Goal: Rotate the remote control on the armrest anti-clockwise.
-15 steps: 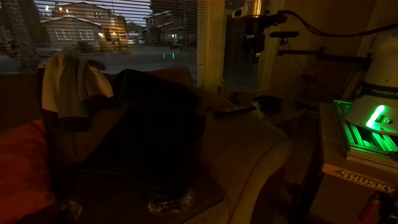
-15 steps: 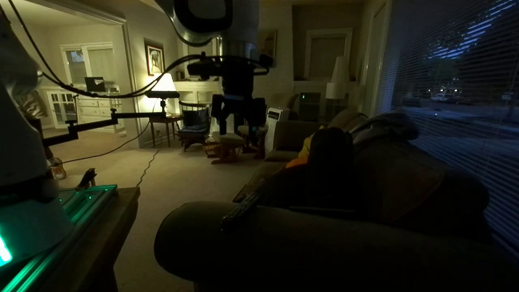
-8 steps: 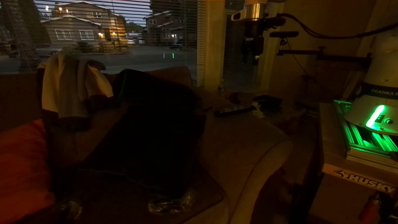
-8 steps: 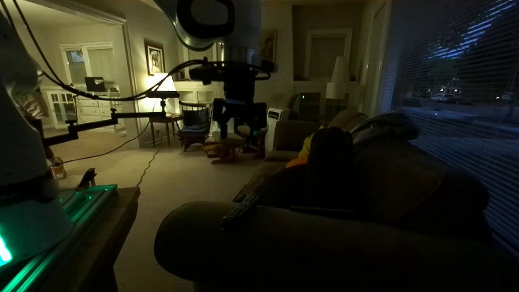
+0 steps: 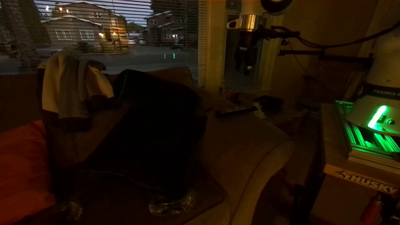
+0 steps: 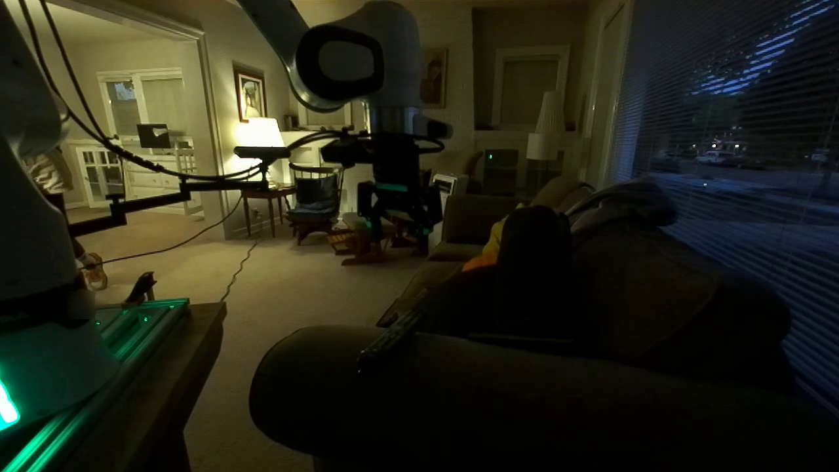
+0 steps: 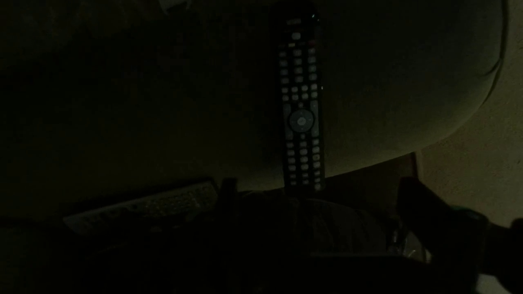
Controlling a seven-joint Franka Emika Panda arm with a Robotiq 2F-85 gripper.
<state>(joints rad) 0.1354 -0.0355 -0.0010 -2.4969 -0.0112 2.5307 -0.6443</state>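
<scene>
The remote control is a slim dark bar with pale grey buttons, lying flat across the tan padded armrest. Both also show in the other exterior view, the remote crossing the armrest. In the wrist view the remote runs nearly upright in the picture, its lower end at the inner edge of the armrest. My gripper hangs above the armrest, apart from the remote. It also shows in the other exterior view. Its fingers are spread and empty in the wrist view.
A second, greyish remote lies lower left in the wrist view. A dark pillow leans against the sofa beside the armrest. A pale crumpled thing lies behind the remote's end. The robot's wooden bench stands beside the sofa. Light is very dim.
My gripper has moved down, and a little sideways over the armrest, mostly in the last half second. It stays open. The remote has not moved.
</scene>
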